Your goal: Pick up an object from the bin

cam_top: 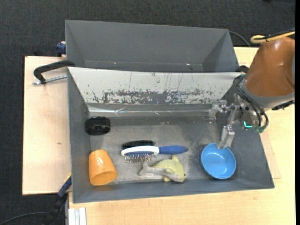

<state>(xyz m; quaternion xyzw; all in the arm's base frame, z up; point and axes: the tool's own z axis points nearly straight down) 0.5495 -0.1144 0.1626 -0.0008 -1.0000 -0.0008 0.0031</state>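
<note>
Grey bin [77,125] on a pale wood surface [44,125], dark carpet [28,18] around; tool [228,138] by the blue bowl [218,163] lower right, can't tell if it's open or closed.

The arm's wrist wears a large rounded orange-brown cover [274,64], smooth and glossy, just outside the right wall of the grey metal bin [140,46]. A thin pale yellow cable [267,37] arcs over its top. Beneath the cover sits a dark grey collar [269,101]. Black cables [260,121] loop from it over the bin's right wall, beside a small teal light [245,124]. The hand [228,142] is slim bare silver metal, with a blocky silver bracket [224,108] at its root, toward the bin's back wall.
</note>
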